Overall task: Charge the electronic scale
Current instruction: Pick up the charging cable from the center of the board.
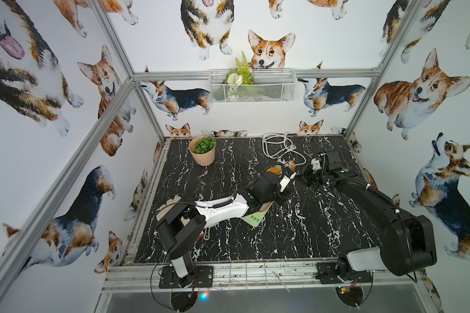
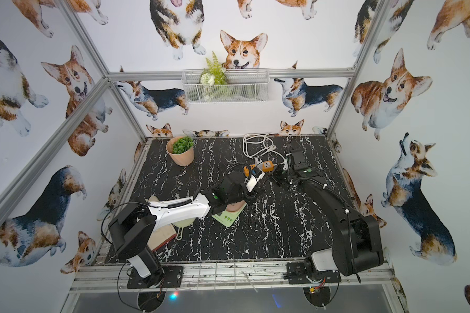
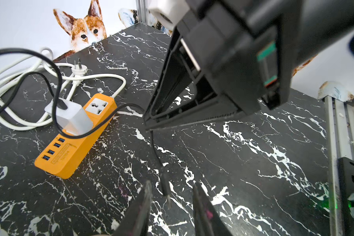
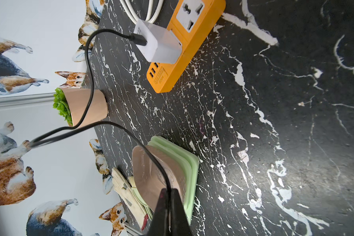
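Both top views hang high above the near edge of the black, white-veined marble tabletop [image 1: 296, 235] [image 2: 269, 235]. They tilt down toward its far edge from far enough off to take in all four edges and the walls, and they share nearly everything.

The left wrist camera sits low and close over the tabletop's middle, facing the far right corner. The right wrist camera, equally low and rolled about a quarter turn, faces the left edge.

Both wrist views share the orange plastic power strip [image 3: 74, 151] [image 4: 184, 53], its white cube charger [image 3: 74, 117] [image 4: 161, 46] and the thin black cable [image 3: 157, 157] [image 4: 86, 61]. The right wrist and top views share the pale green flat electronic scale [image 4: 193, 173] [image 1: 254, 218].
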You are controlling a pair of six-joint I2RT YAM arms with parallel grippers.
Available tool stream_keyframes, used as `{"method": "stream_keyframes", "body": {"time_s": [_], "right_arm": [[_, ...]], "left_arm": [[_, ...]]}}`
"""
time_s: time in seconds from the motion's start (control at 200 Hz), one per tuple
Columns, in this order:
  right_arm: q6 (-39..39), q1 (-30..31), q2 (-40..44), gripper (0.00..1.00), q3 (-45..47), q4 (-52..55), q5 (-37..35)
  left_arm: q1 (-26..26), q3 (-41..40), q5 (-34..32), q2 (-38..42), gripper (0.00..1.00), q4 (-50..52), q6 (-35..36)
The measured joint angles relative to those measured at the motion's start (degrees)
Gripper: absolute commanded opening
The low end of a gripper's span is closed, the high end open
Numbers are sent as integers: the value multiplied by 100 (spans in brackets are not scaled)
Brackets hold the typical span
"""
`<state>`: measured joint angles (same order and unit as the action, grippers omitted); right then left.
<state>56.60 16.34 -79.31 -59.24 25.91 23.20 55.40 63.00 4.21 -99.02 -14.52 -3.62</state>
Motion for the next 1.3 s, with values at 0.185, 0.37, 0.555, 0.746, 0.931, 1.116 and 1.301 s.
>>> {"method": "stream_keyframes", "body": {"time_s": [0.185, 0.37, 0.555, 0.746, 0.931, 1.116, 1.301], "right_arm": [[2, 0, 0, 0, 2, -7, 46], [2, -20, 17, 0, 2, -9, 74], [2, -20, 72, 0, 17, -9, 72], [2, -20, 92, 0, 35, -11, 70], [2, -20, 120, 0, 52, -11, 59], [2, -20, 136, 0, 90, -9, 55], [2, -20, 164, 0, 90, -11, 52]], "left_arm": [[0, 39, 0, -46, 28, 70, 52], [0, 42, -4, -83, 23, 109, 59], [-2, 39, -26, -83, 20, 111, 59], [-2, 42, -48, -79, 24, 118, 66], [-2, 37, -107, -35, 22, 118, 81], [2, 37, -109, -17, 17, 118, 96], [9, 28, -107, 13, 11, 118, 105]]}}
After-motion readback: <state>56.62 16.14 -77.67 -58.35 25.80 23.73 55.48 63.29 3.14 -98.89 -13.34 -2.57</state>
